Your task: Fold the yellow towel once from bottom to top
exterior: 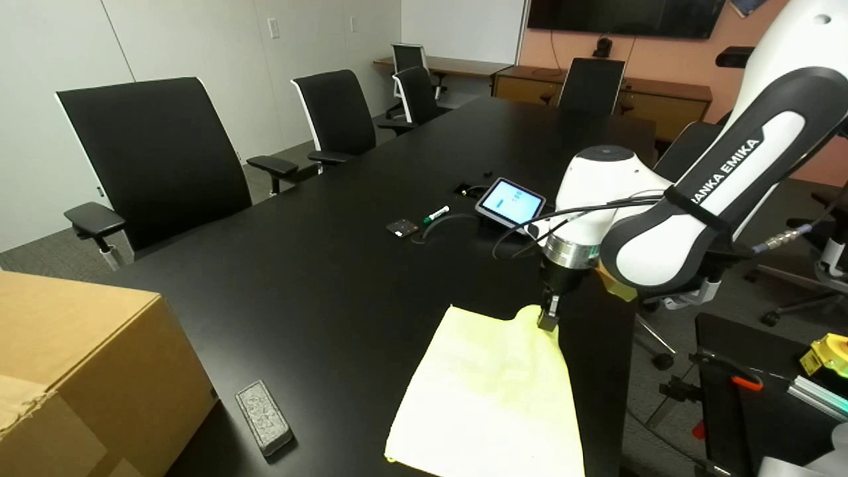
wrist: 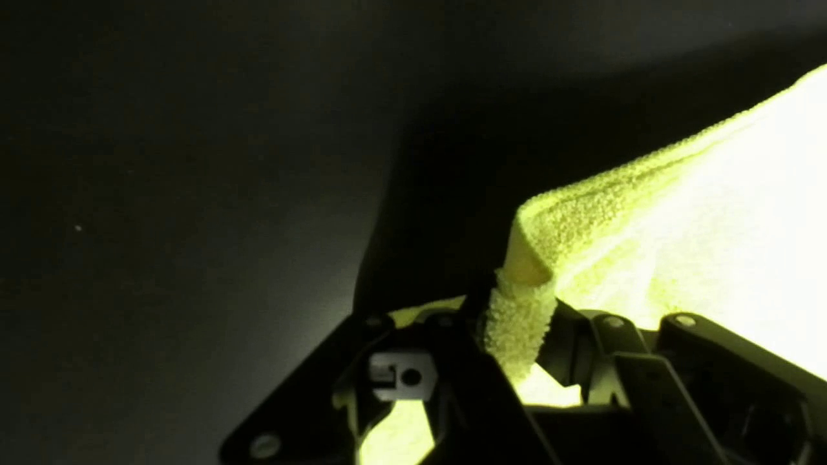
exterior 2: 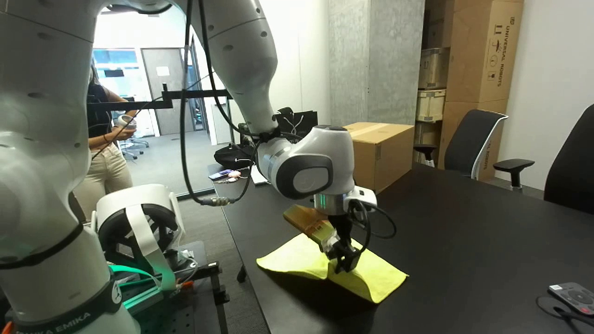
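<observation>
On the dark tabletop [exterior: 318, 311], yellow towel [exterior: 490, 391] and cardboard box [exterior: 132, 377] both cut off by the borders of an exterior view, the towel's lifted edge pinched between the fingers [exterior: 548, 322], their tips dark and hard to make out in the wrist view.

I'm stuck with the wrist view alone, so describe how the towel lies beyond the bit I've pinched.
Observer: In an exterior view, the yellow towel spreads from the gripper across the dark table, with no fold laid over the part that shows.
Operator: Name something small lying off to its side.
Observer: A gray block lies between it and a tan cardboard box.
Operator: Report anyone in sight.
Observer: One person stands in the background of an exterior view.
</observation>
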`<state>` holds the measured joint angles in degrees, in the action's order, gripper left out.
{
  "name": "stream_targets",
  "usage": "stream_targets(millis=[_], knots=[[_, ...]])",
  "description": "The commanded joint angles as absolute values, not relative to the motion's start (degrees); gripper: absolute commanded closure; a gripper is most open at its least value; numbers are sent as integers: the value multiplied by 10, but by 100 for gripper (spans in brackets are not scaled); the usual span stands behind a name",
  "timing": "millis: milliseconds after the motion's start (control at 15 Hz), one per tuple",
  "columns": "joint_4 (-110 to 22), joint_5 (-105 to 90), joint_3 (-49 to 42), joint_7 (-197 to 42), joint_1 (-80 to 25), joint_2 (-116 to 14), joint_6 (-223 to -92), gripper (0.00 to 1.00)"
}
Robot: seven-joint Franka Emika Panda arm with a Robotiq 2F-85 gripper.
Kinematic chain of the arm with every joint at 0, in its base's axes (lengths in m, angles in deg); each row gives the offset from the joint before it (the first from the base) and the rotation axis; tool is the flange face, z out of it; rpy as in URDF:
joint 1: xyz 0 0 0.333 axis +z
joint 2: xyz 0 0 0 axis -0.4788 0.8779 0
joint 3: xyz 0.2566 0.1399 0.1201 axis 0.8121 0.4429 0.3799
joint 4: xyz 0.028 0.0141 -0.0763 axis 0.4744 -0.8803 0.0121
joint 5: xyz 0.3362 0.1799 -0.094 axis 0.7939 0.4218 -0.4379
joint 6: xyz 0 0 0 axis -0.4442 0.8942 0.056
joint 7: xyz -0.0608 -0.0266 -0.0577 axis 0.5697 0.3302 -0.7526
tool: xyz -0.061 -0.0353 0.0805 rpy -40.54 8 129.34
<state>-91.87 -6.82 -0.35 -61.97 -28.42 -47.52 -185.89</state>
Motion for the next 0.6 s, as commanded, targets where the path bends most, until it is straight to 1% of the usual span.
stream_targets(millis=[0,533], knots=[[-857,-102,-11,-659,-263,-467,-1816,97],[-712,-154,-21,-728,-224,-395,-1742,97]])
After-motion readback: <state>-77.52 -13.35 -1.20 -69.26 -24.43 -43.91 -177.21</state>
